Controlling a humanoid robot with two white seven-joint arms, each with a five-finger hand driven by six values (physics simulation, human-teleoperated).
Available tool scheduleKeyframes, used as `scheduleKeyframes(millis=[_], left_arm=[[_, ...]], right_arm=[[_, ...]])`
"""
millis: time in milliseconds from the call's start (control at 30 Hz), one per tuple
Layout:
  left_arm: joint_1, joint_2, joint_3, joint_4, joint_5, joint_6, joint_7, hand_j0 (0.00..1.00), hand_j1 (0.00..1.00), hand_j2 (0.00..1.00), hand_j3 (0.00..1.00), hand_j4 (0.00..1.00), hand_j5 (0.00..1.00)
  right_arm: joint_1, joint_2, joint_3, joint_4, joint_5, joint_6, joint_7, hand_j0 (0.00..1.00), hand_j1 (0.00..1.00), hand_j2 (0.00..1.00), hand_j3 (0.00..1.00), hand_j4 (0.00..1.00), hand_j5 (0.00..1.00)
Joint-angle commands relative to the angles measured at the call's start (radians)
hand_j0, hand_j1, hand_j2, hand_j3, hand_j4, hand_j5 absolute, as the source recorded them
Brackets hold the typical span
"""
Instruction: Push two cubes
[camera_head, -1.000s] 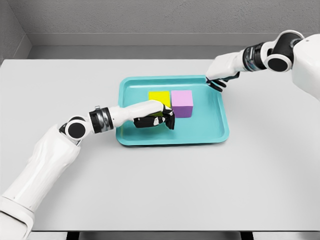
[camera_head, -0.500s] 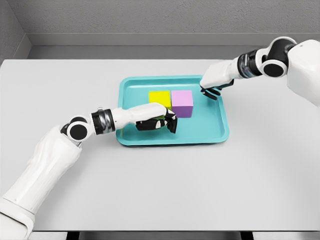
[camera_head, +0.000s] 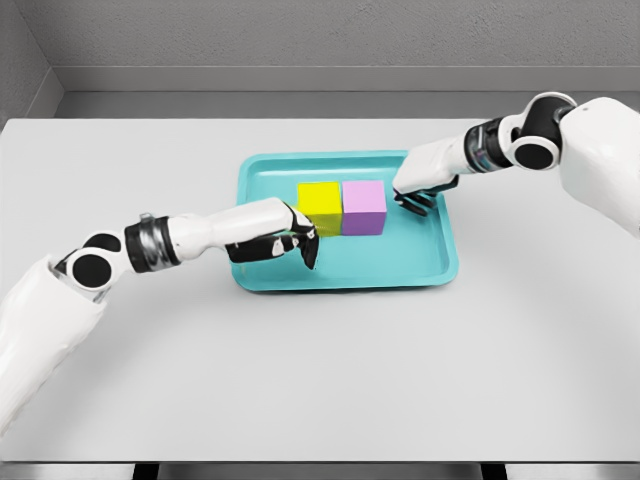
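Teal tray sits mid-desk, and inside it, toward the far rim, the yellow cube and the purple cube stand side by side, touching. Left hand is at the yellow cube's near-left corner, fingers curled downward, grasping nothing. Right hand hovers just beside the purple cube's right face, fingers bent, also holding nothing.

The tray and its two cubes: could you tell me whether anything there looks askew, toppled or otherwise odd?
Nothing stands out. The yellow cube and pink cube sit upright, side by side in the teal tray, which lies flat on the table.
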Motion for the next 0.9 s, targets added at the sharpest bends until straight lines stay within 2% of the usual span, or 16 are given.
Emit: scheduleKeyframes(millis=[0, 67, 167, 300, 333, 433, 867], left_arm=[[0.000, 0.092, 0.003, -0.004, 0.033, 0.002, 0.000, 0.26, 0.26, 0.26, 0.26, 0.26, 0.26], [-0.008, 0.092, 0.009, 0.024, 0.030, 0.002, 0.000, 0.26, 0.26, 0.26, 0.26, 0.26, 0.26], [-0.040, 0.057, 0.012, 0.113, 0.022, 0.002, 0.000, 0.26, 0.26, 0.26, 0.26, 0.26, 0.26], [-0.037, 0.083, 0.016, 0.105, 0.036, 0.002, 0.000, 0.26, 0.26, 0.26, 0.26, 0.26, 0.26], [-0.038, 0.126, 0.018, 0.102, 0.042, 0.002, 0.000, 0.26, 0.26, 0.26, 0.26, 0.26, 0.26], [-0.021, 0.166, 0.042, 0.079, 0.053, 0.002, 0.000, 0.26, 0.26, 0.26, 0.26, 0.26, 0.26], [-0.026, 0.164, 0.044, 0.079, 0.053, 0.002, 0.000, 0.26, 0.26, 0.26, 0.26, 0.26, 0.26]], right_arm=[[0.002, 0.012, 0.001, 0.002, -0.002, 0.002, 0.000, 0.16, 0.16, 0.16, 0.16, 0.16, 0.16], [0.005, 0.010, 0.001, 0.004, -0.002, 0.002, 0.000, 0.16, 0.16, 0.16, 0.16, 0.16, 0.16], [0.006, 0.013, 0.001, 0.020, -0.002, 0.002, 0.000, 0.16, 0.16, 0.16, 0.16, 0.16, 0.16], [0.006, 0.022, 0.001, 0.024, -0.002, 0.002, 0.000, 0.16, 0.16, 0.16, 0.16, 0.16, 0.16], [0.006, 0.025, 0.001, 0.024, -0.002, 0.002, 0.000, 0.16, 0.16, 0.16, 0.16, 0.16, 0.16], [0.008, 0.027, 0.001, 0.024, -0.002, 0.002, 0.000, 0.16, 0.16, 0.16, 0.16, 0.16, 0.16], [0.014, 0.041, -0.001, 0.024, -0.002, 0.002, 0.000, 0.16, 0.16, 0.16, 0.16, 0.16, 0.16]])
